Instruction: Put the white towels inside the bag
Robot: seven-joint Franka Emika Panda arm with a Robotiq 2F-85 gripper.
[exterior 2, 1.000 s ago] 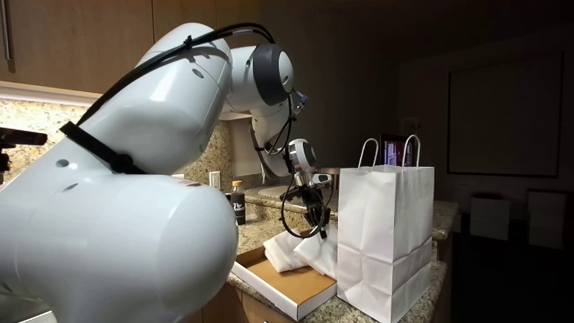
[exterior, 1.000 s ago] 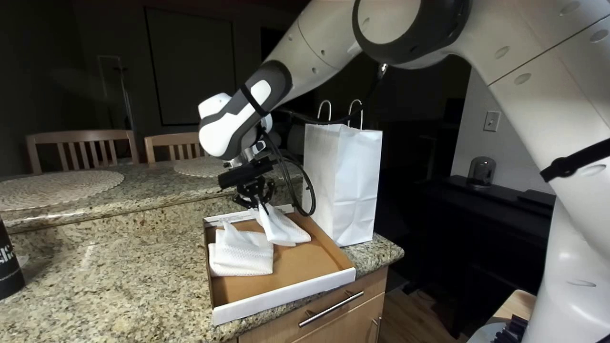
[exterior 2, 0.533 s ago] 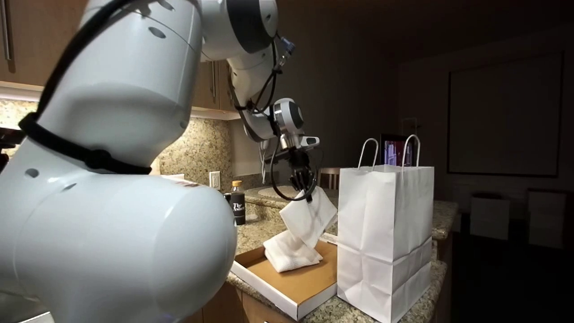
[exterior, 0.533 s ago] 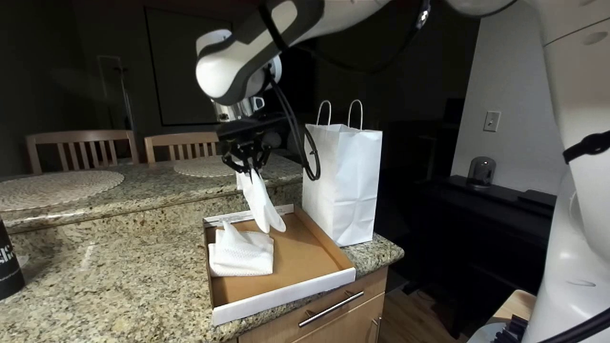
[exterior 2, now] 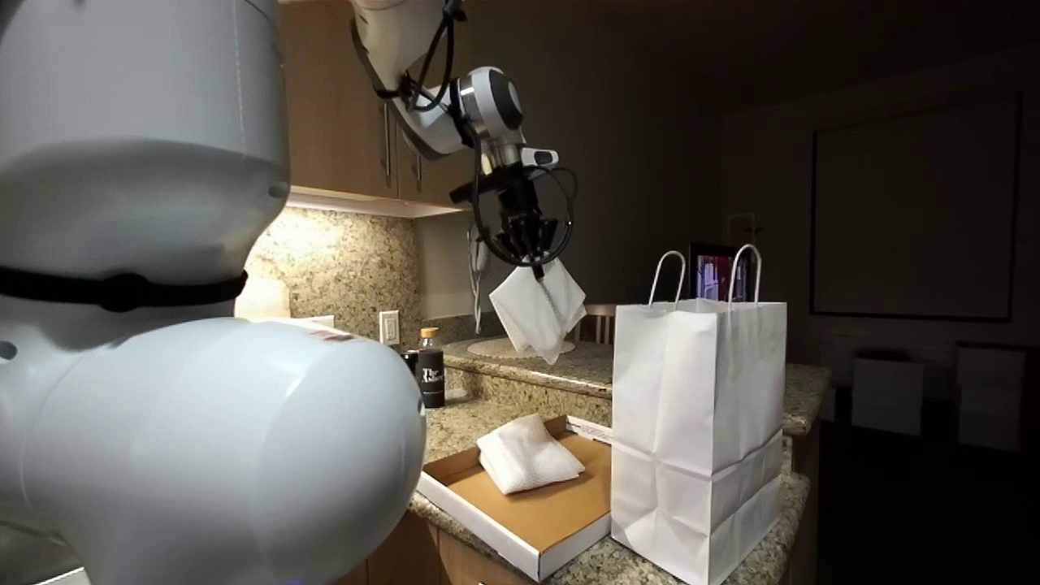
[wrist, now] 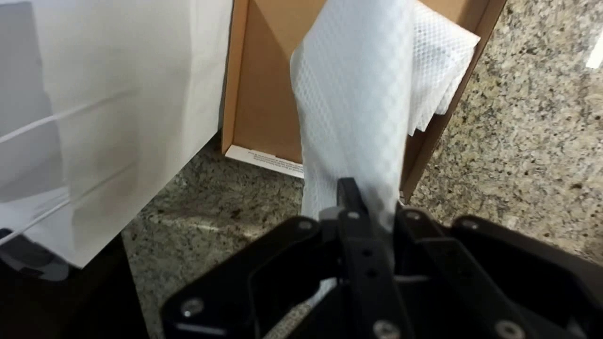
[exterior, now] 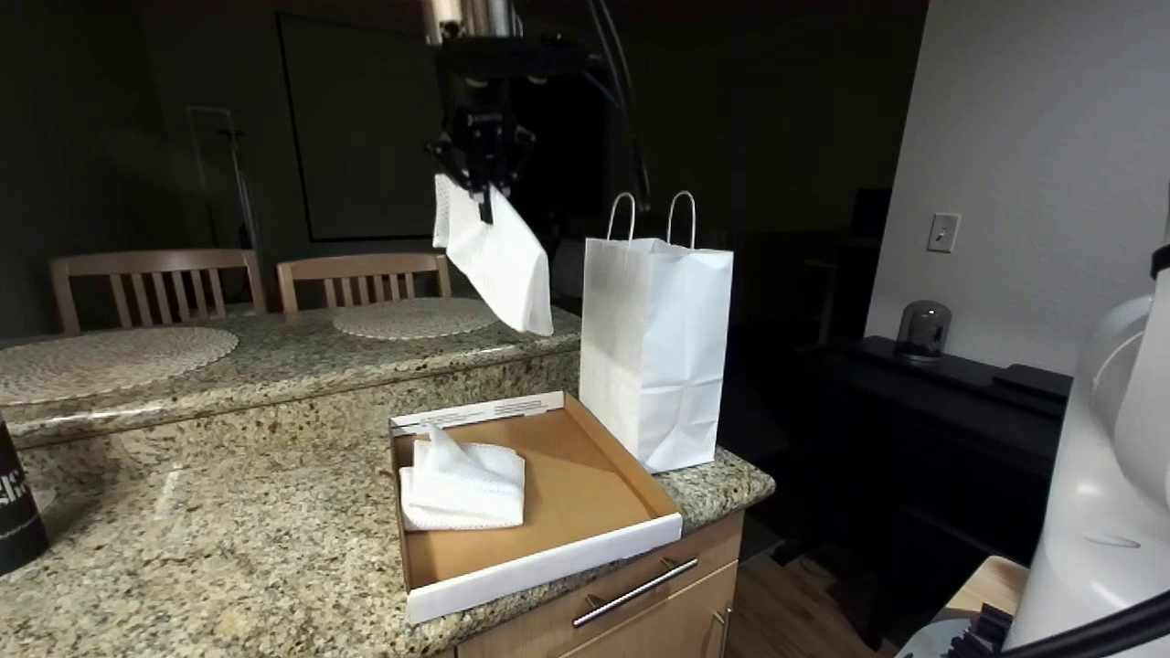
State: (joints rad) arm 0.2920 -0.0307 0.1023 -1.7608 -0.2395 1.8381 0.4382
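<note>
My gripper is shut on a folded white towel that hangs below its fingers. In the wrist view the held towel runs between the fingers, and one fingertip is hidden behind it. Another folded white towel lies in a shallow cardboard tray; it also shows in an exterior view. The white paper bag stands upright beside the tray with two handles up. In both exterior views the gripper is high and to the left of the bag, apart from it. The bag's inside is hidden in the exterior views.
A raised granite ledge with round woven mats runs behind the tray. Wooden chairs stand beyond it. A dark bottle stands on the counter. The bag is close to the counter's edge.
My gripper has lifted the held towel out of the tray and risen well above it, to about the height of the bag's top or higher. The other towel, tray and bag have not moved.
</note>
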